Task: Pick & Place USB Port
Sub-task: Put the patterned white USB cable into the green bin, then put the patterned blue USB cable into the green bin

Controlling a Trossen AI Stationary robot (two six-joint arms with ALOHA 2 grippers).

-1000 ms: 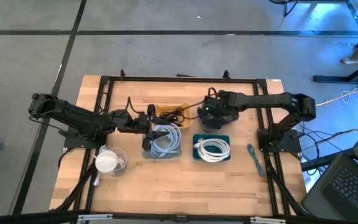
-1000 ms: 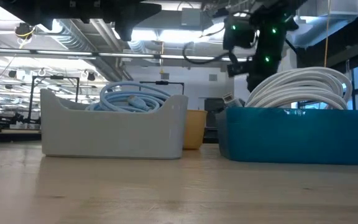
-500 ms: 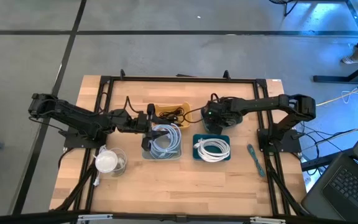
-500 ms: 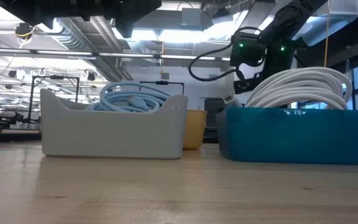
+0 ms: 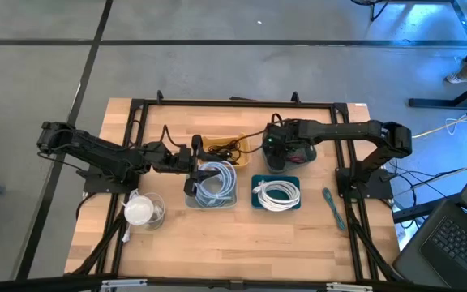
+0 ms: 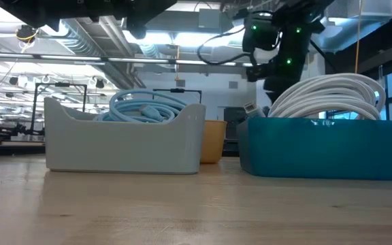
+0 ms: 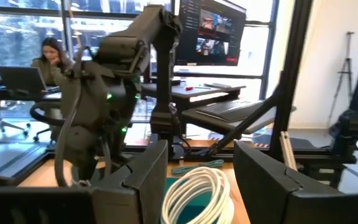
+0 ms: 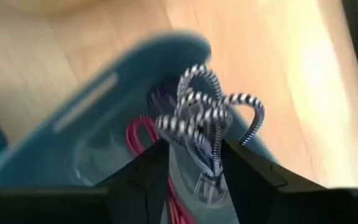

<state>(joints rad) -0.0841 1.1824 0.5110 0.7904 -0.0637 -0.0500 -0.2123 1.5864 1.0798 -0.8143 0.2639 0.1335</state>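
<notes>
Right tool [image 8: 188,163]: poised over the dark blue plastic bin [image 8: 73,124], fingers apart around the black-and-white braided USB cable [image 8: 204,124] so it drops in; fingers were together a second ago.
Left tool [image 7: 194,180]: parted, empty, waiting above the grey bin [image 5: 212,197] on the desk [image 5: 242,243].

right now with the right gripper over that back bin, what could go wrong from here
1. The braided black-and-white cable is bunched in loops between the open right gripper fingers, above the dark bin; a loop may snag a finger and get dragged out.
2. It also lies over a red cable, which could tangle and lift with it.
3. The left gripper hangs open over the light blue cable, near the right arm's reach.
</notes>
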